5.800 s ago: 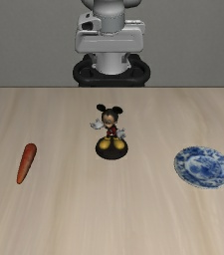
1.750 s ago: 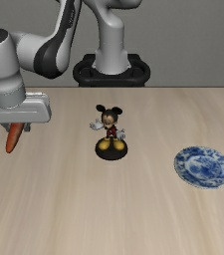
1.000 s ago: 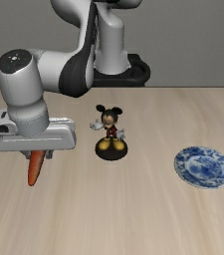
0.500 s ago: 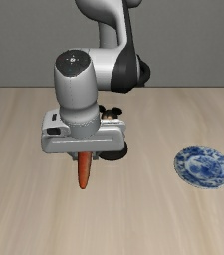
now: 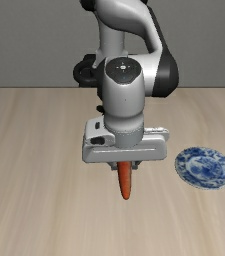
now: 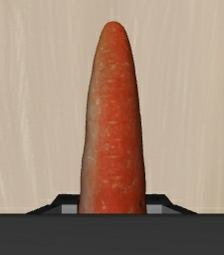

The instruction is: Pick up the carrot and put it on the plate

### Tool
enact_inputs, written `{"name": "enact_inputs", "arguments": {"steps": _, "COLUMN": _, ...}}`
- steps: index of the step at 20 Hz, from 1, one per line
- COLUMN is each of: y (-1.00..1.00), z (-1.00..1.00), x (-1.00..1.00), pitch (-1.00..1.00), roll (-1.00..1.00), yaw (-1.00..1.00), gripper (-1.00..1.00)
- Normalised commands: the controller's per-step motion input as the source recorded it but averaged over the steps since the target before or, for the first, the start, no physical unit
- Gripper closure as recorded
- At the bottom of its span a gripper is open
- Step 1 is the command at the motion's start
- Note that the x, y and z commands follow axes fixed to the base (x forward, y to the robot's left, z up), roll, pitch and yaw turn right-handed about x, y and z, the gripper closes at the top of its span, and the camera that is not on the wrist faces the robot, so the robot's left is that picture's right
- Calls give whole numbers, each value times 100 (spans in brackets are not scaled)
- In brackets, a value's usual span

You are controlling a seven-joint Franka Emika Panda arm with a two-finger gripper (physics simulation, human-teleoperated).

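In the exterior view, our two-finger gripper (image 5: 127,162) is clamped on the thick end of the long orange carrot (image 5: 127,181). The carrot hangs tip-down above the pale wooden table (image 5: 34,200), to the exterior view's left of the round blue-and-white plate (image 5: 204,166). In the wrist view, the carrot (image 6: 112,120) runs straight out from between our fingers.

Pale wood-grain tabletop (image 5: 24,210), plain grey wall (image 5: 24,40) behind.

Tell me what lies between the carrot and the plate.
Only bare tabletop separates the carrot from the plate, as the exterior view shows.
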Motion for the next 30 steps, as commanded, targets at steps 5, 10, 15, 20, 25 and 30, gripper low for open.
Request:
{"name": "enact_inputs", "arguments": {"steps": 5, "y": 100, "z": 0, "x": 0, "pitch": 0, "roll": 0, "yaw": 0, "gripper": 100}}
{"name": "enact_inputs", "arguments": {"steps": 10, "y": 100, "z": 0, "x": 0, "pitch": 0, "roll": 0, "yaw": 0, "gripper": 100}}
{"name": "enact_inputs", "arguments": {"steps": 15, "y": 80, "z": 0, "x": -20, "pitch": 0, "roll": 0, "yaw": 0, "gripper": 100}}
{"name": "enact_inputs", "arguments": {"steps": 20, "y": 0, "z": 0, "x": -100, "pitch": 0, "roll": 0, "yaw": 0, "gripper": 100}}
{"name": "enact_inputs", "arguments": {"steps": 25, "y": 0, "z": 0, "x": -100, "pitch": 0, "roll": 0, "yaw": 0, "gripper": 100}}
{"name": "enact_inputs", "arguments": {"steps": 30, "y": 40, "z": -60, "x": 0, "pitch": 0, "roll": 0, "yaw": 0, "gripper": 100}}
